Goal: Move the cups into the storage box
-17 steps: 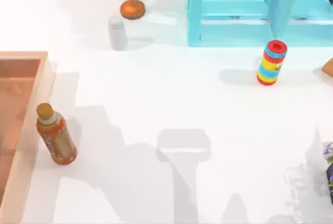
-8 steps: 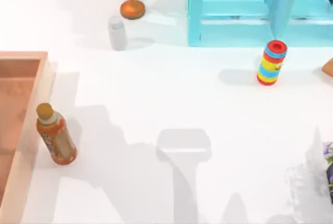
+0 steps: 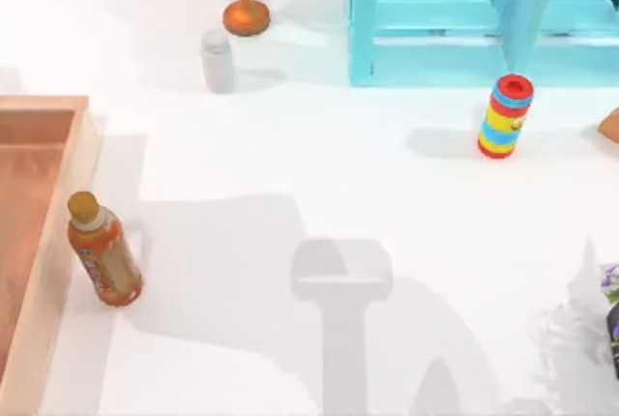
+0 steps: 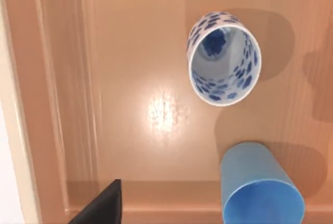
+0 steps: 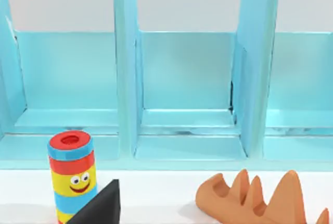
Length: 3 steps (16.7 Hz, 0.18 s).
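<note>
Left wrist view: blue cup (image 4: 261,189) & flowery cup (image 4: 224,58) both sit in the box (image 4: 67,104), by its wall. Can't tell grip. Lift arms straight up, don't bump cups.

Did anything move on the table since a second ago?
No object moved. Only the big grey shadows on the table changed shape, spreading wider near the orange bottle. The storage box, striped cylinder and grey-white bottle stayed put.
</note>
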### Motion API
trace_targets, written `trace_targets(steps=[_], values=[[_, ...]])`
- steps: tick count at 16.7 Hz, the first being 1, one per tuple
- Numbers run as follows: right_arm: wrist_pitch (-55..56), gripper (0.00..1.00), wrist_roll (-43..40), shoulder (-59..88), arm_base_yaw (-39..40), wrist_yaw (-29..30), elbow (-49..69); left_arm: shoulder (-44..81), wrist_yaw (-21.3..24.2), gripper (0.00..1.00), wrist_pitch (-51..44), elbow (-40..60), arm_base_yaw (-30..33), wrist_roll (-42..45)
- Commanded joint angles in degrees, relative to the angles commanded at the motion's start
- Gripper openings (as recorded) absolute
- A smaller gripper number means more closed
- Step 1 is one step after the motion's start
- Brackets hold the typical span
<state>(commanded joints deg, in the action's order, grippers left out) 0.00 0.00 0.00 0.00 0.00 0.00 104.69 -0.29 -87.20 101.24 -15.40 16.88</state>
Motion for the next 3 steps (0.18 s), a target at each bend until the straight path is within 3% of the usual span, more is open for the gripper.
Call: trace_targets(steps=[3], values=[[0.0,1.0,0.0,0.0,0.0,0.0,0.0,0.0,0.0,1.0,-2.8,2.8,0.1,-0.1]])
